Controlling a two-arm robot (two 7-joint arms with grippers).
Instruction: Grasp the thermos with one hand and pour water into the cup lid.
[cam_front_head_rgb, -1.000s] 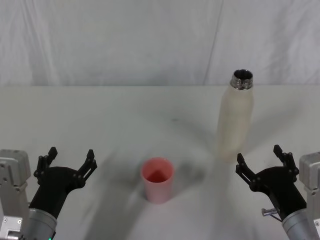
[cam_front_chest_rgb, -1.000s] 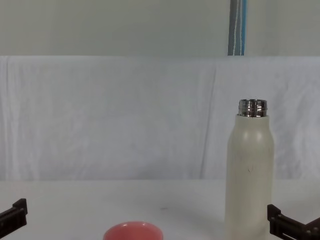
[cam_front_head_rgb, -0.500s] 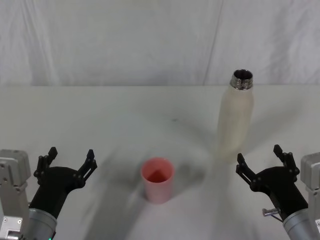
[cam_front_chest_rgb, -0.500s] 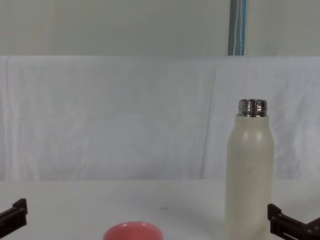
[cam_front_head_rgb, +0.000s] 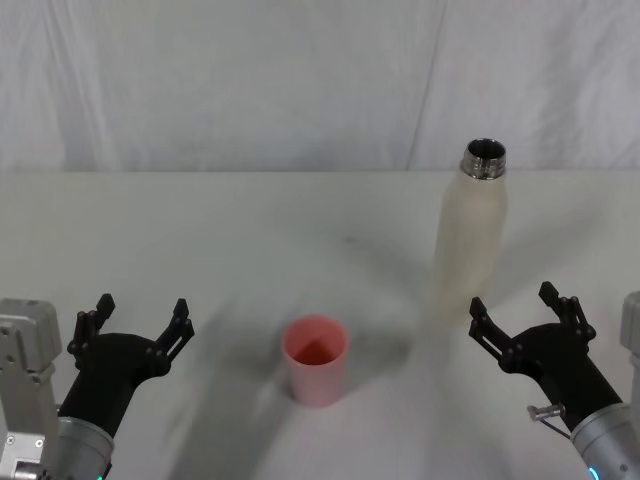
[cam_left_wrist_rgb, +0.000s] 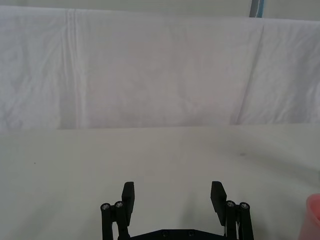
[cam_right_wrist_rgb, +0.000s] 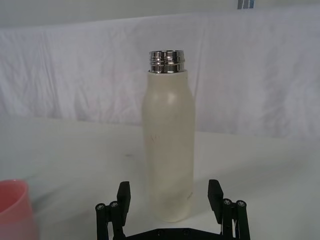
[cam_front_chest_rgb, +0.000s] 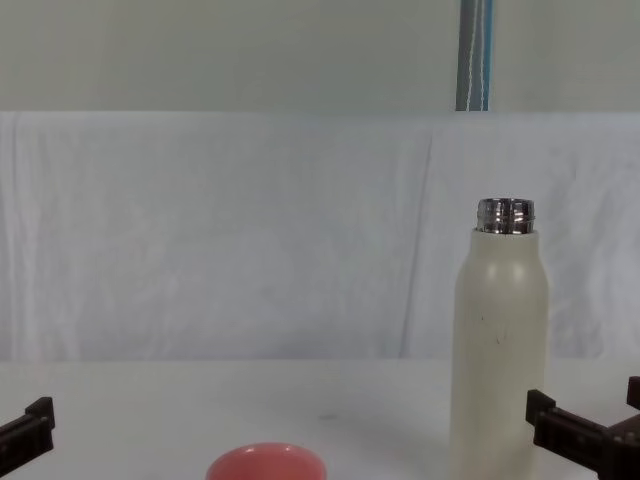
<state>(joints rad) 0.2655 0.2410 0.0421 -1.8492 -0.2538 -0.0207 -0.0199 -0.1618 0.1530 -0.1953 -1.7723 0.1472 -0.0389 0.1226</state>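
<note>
Your right gripper (cam_front_head_rgb: 524, 318), jaws wide apart, has crept toward the upright thermos (cam_front_head_rgb: 470, 244) standing straight ahead; left gripper (cam_front_head_rgb: 137, 321) waits open.

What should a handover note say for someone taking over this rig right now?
Left pincer: open, empty, parked near the table's front left.
Right pincer: open, empty, just in front of the thermos, not touching.
Thermos: upright, uncapped, at the right rear.
Cup lid: upright at the front centre, apart from both pincers.
Done: nothing grasped or poured.
Left: grip the thermos, tip it over the cup lid.

The thermos (cam_front_head_rgb: 470, 240) stands right of (and behind) the cup lid (cam_front_head_rgb: 316, 359).
</note>
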